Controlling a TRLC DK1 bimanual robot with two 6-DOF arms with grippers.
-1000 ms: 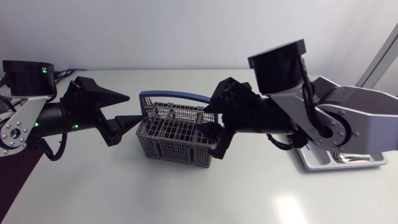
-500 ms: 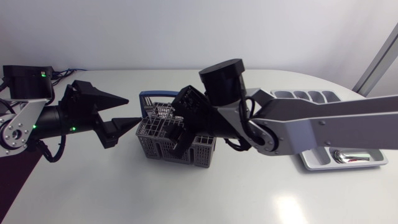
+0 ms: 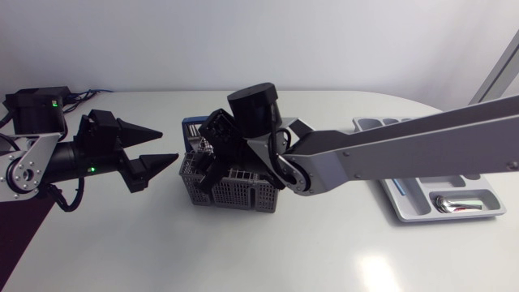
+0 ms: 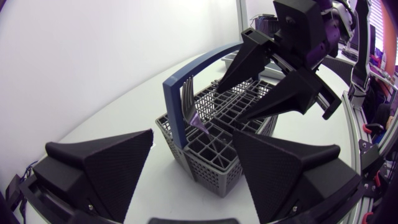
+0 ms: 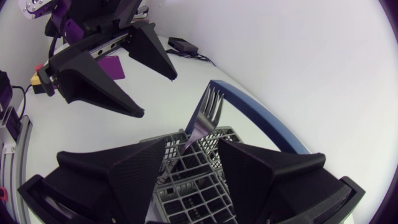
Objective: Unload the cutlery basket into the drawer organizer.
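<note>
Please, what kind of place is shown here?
Probably a robotics lab, not a kitchen: left arm and right arm at a white table, with a cutlery basket and drawer organizer.

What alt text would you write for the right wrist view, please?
My open right gripper hangs over a grey cutlery basket with a blue handle; a fork stands tines-up in it, just ahead of the gripper. Beyond the basket, my left gripper points toward it, also open.
</note>
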